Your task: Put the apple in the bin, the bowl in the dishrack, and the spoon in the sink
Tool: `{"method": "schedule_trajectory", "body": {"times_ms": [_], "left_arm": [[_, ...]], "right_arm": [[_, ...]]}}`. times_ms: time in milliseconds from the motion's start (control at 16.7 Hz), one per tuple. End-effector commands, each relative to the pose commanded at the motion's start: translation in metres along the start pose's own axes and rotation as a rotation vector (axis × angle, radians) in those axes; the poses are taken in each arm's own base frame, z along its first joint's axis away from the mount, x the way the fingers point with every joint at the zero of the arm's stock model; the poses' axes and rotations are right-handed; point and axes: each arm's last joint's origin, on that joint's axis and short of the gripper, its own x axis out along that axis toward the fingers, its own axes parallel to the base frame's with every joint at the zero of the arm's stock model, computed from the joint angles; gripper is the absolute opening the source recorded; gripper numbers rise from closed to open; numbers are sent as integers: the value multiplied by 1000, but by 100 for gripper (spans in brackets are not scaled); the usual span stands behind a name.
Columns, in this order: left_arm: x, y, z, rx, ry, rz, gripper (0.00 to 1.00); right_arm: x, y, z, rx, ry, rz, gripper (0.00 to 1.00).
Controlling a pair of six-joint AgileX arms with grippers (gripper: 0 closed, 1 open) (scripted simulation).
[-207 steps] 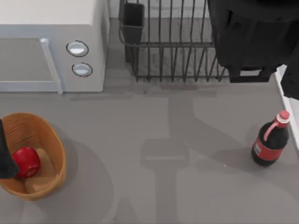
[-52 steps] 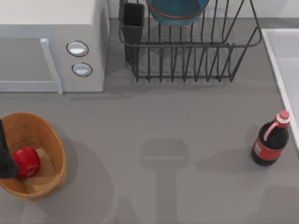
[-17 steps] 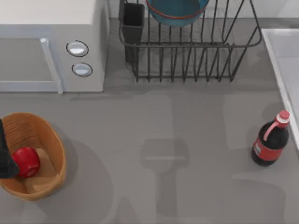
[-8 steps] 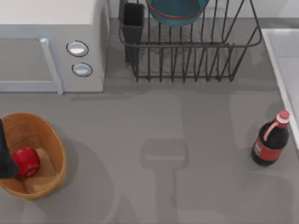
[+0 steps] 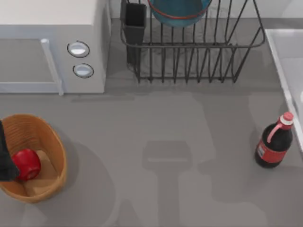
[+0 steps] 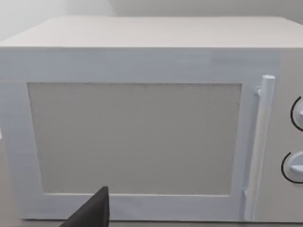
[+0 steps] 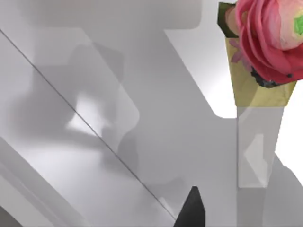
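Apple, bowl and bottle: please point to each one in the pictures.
apple [image 5: 27, 163], top view, on its red skin, inside the basket.
bowl [image 5: 179, 9], top view, on its blue wall, in the dishrack.
bottle [image 5: 272, 147], top view, on its dark body.

Even, soft light is falling from above on my table [image 5: 156, 123], and broad faint arm-shaped shadows are lying across it. The bin [image 5: 47, 137] and bottle [image 5: 272, 146] are casting soft shadows. My right wrist view is showing pale glare and grey shadow patches; edges are staying undistorted.
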Motion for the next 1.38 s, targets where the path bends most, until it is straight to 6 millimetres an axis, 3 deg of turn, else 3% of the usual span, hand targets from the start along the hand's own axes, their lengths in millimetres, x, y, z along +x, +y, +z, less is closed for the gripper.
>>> {"method": "schedule_trajectory", "body": {"times_ms": [240,1020,1380], "left_arm": [[0,0,0,0,0,0,100],[0,0,0,0,0,0,100],[0,0,0,0,0,0,100]], "right_arm": [[1,0,0,0,1,-1,0],[1,0,0,0,1,-1,98],[1,0,0,0,1,-1,100]]}}
